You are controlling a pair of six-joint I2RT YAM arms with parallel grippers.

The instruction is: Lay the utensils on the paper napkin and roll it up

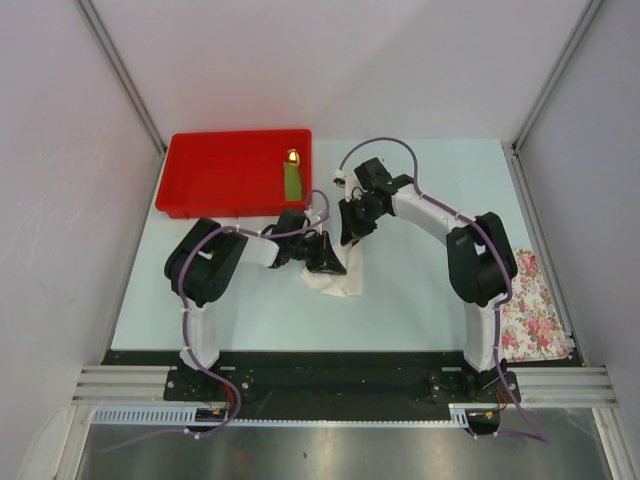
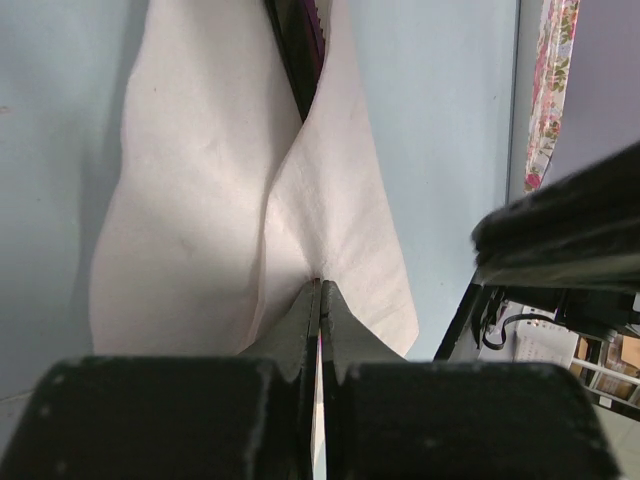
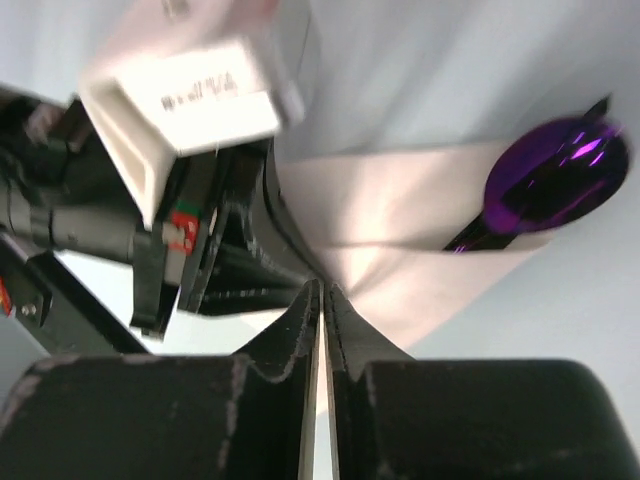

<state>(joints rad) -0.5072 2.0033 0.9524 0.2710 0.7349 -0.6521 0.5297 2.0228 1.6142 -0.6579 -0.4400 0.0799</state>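
Rolling was the step in hand: your left fingers (image 2: 296, 338) pinched shut on the paper napkin (image 1: 340, 282), folded over the spoon (image 3: 556, 172) mid bench (image 1: 420, 300), your right fingers shut above it. Next probably called for tucking the fold tighter.

The napkin (image 2: 200, 200) is plain white. The spoon (image 3: 555, 170) has a shiny purple bowl and a dark handle. The knife (image 3: 599, 105) is black. The tray (image 1: 215, 170) is bright red. In it lies a green piece (image 1: 292, 182) with a gold tip. The cloth (image 1: 530, 310) is white with pink flowers. The table (image 1: 420, 300) is pale blue. The left gripper (image 2: 320, 285) and the right gripper (image 3: 322, 288) are black. The cables (image 1: 385, 142) are purple.
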